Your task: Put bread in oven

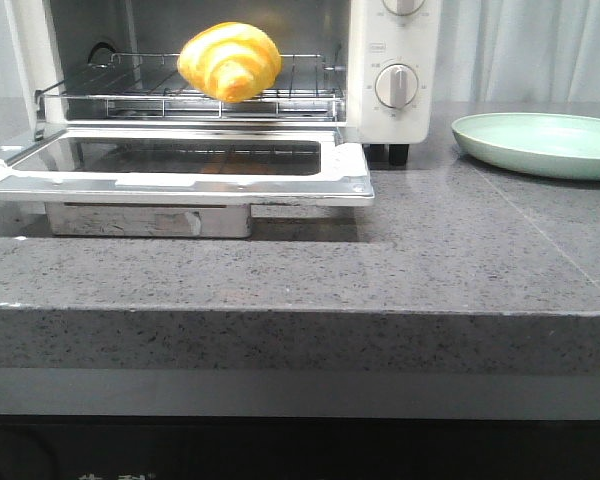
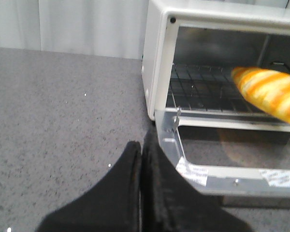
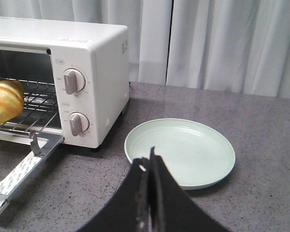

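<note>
Grey speckled table [image 1: 460,260], white curtains behind; bread [image 1: 230,61] sits on the wire rack inside the open oven [image 1: 395,90], at 9 o'clock from the green plate [image 1: 540,145]. Left claw [image 2: 141,159] and right claw [image 3: 150,169] both clenched, empty. Bread looks light, glossy, likely slippery; grip across its thick middle.

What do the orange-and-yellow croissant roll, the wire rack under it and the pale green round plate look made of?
Glossy orange-and-yellow croissant roll: likely plastic or glazed replica, going by its even shine. Thin silver wire rack: bright bare metal, probably chromed steel. Pale green round plate: smooth matte surface, plastic or ceramic; the look cannot settle which.
</note>
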Robot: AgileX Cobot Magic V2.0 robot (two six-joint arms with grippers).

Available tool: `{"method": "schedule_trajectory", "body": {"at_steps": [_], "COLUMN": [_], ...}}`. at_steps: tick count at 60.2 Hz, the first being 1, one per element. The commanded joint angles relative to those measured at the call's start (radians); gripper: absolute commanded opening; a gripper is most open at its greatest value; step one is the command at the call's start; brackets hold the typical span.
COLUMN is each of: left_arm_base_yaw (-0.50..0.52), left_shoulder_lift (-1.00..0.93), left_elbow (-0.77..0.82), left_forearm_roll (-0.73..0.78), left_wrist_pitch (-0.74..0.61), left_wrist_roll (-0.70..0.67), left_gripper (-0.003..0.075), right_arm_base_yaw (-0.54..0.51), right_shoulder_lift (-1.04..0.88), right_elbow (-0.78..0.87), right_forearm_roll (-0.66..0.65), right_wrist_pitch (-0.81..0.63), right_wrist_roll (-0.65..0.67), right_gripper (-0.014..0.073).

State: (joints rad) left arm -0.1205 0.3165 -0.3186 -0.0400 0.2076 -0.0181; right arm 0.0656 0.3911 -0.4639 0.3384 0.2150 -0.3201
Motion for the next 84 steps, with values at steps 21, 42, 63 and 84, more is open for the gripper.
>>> {"method": "schedule_trajectory", "body": {"at_steps": [21,42,63,84], "left_arm_base_yaw": [0.058,0.09,0.09,0.09], "left_shoulder_lift": [-0.34,-0.341,-0.339,-0.339], "left_elbow": [0.261,0.33,0.33,0.33], "left_forearm_roll": [0.009,0.009,0.009,0.009], "left_wrist_pitch": [-0.078,-0.057,-0.057,-0.057], "left_wrist_roll": [-0.008,-0.008,-0.008,-0.008], "left_gripper": [-0.002,-0.002,-0.002,-0.002], "right_arm_base_yaw": [-0.006,-0.006,-0.006,-0.006], "right_shoulder_lift": [0.002,0.002,0.002,0.002], "right_elbow": [-0.027,-0.027,-0.027,-0.027], "right_forearm_roll": [0.002,0.002,0.002,0.002], "right_wrist_pitch": [-0.078,-0.076,-0.076,-0.076], "right_wrist_roll": [-0.011,-0.011,-0.011,-0.011], "right_gripper": [-0.0068,-0.0068,-0.0068,-0.0068]}}
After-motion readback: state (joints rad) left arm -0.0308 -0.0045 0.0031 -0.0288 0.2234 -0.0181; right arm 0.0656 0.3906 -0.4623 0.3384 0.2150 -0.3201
